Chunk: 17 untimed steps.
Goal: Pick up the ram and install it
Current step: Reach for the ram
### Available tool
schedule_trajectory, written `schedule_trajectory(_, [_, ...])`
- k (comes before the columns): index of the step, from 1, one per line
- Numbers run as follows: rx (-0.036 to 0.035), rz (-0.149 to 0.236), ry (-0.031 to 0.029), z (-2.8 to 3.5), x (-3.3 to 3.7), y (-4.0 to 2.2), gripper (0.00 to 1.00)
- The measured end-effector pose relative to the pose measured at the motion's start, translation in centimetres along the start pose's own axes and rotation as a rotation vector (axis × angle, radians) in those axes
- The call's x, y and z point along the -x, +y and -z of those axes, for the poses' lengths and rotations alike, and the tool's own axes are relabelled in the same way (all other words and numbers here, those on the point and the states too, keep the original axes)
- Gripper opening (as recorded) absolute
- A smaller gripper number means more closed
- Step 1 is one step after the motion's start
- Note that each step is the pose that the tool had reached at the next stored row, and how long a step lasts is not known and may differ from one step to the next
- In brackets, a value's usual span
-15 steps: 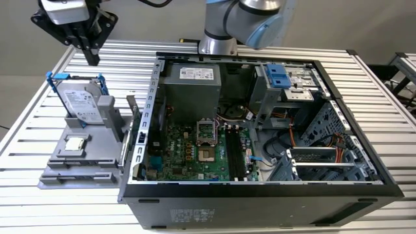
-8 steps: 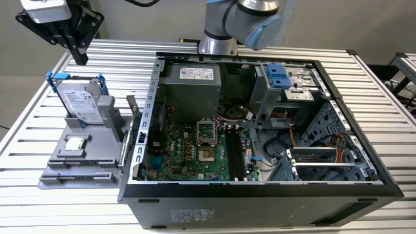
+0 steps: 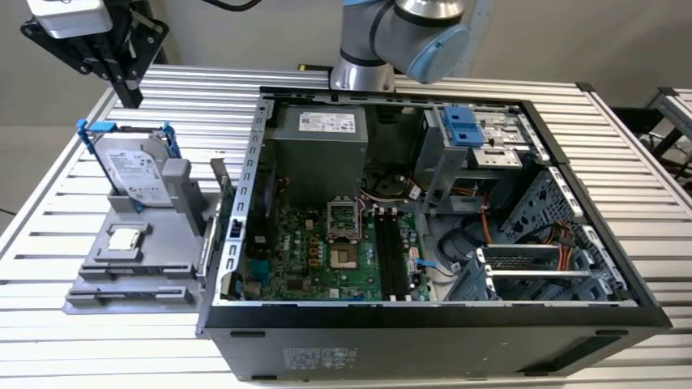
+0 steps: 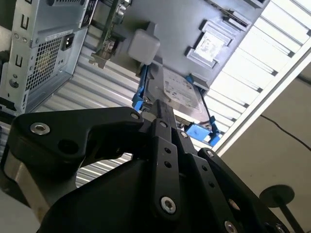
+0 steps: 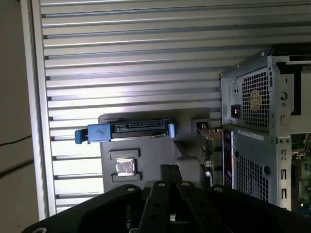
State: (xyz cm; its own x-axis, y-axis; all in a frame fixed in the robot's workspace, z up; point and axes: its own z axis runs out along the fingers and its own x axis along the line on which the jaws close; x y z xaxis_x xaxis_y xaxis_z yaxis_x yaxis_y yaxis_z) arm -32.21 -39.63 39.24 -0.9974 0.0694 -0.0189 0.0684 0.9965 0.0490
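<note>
The ram [image 3: 219, 185] is a thin stick in the long slots at the front of the grey holder [image 3: 130, 271]. In the second wrist view an expansion card shows as a greenish board edge. My gripper [image 3: 130, 96] hangs high over the table's far left corner, behind the holder and well apart from the ram. In both wrist views its black fingers [image 5: 169, 175] [image 4: 163, 114] lie together, shut on nothing. The motherboard's black slots [image 3: 391, 255] lie inside the open computer case [image 3: 433, 312].
On the holder, a silver hard drive in a blue frame [image 3: 135, 166] stands upright, and a small square silver chip [image 3: 126, 237] lies in front of it. The slatted metal table [image 3: 44, 324] extends around the case. The arm's base [image 3: 362, 69] rises behind the case.
</note>
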Motion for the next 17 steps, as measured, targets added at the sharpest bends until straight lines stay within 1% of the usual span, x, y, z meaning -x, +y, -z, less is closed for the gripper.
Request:
schedule_trajectory(4, [0.0001,0.000,0.0001,0.00,-0.01,-0.02,0.00])
schedule_trajectory(5, [-0.0001,0.000,0.0001,0.00,-0.01,-0.18,0.00])
schedule_trajectory(8, [0.0000,0.000,0.0002,-0.06,0.09,-1.42,0.00])
schedule_trajectory(17, [0.0000,0.000,0.0004,-0.18,0.43,-5.52,0.00])
